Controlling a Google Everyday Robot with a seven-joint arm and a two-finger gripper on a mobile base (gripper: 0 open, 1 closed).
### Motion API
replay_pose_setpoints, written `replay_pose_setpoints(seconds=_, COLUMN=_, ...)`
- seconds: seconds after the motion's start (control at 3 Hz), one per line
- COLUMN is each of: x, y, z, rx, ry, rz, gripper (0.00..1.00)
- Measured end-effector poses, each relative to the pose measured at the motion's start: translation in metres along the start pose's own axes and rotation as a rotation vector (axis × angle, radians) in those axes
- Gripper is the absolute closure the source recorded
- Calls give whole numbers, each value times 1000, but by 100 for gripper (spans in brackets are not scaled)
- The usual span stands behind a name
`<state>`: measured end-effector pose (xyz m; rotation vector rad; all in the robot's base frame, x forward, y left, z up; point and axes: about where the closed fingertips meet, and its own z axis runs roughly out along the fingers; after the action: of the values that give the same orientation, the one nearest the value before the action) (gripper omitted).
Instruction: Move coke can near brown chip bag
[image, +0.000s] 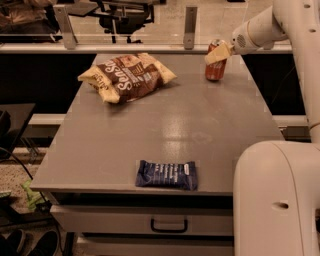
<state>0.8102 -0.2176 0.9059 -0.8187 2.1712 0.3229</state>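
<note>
My gripper (218, 52) is at the coke can (216, 70), far right on the worktop (200, 120); I cannot tell whether the jaws hold it, and a loose grip could topple it short of the brown chip bag (127, 75).

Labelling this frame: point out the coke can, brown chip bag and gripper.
coke can (216, 71), camera view, red lower body.
brown chip bag (127, 76), camera view, lettered middle.
gripper (218, 52), camera view, tip at the can's top.
</note>
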Motion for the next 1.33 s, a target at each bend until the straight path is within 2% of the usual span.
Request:
replay_pose_setpoints(seconds=0.33, x=-8, y=13, z=-7, rx=-37, ry=-11, rz=-33, gripper=85)
replay_pose_setpoints(seconds=0.67, x=-17, y=33, z=-17, rx=-95, ry=-27, rz=-78, gripper=100)
replay_pose_setpoints(seconds=1.33, x=-23, y=87, z=-19, rx=-246, ry=-63, rz=-159, gripper=100)
